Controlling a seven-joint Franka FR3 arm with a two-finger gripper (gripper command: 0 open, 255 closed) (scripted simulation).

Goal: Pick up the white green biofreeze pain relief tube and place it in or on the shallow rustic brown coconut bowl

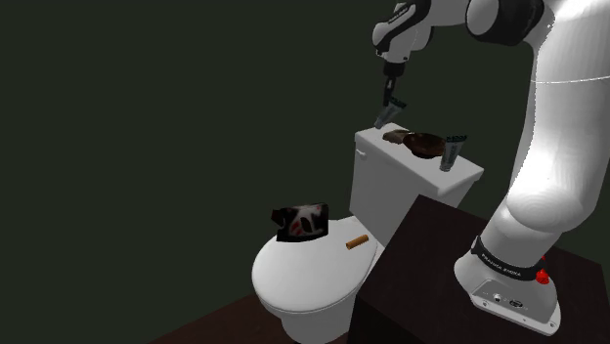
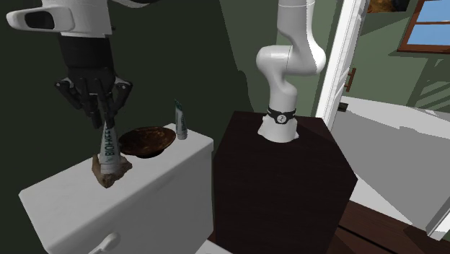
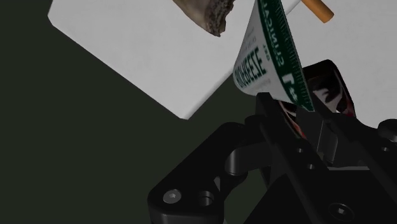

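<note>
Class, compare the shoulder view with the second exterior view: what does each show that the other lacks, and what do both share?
Shoulder view's extras: the toilet lid, carrying a dark packet and a small orange stick. Second exterior view's extras: a white door frame, a window and the flush handle on the tank. Shared: the gripper shut on the white-green Biofreeze tube, the brown bowl and a second tube standing on the tank.

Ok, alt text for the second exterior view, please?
A black two-finger gripper clasps a white-and-green Biofreeze tube over a white toilet tank lid, beside a shallow dark-brown bowl. A second small tube stands upright past the bowl.
</note>
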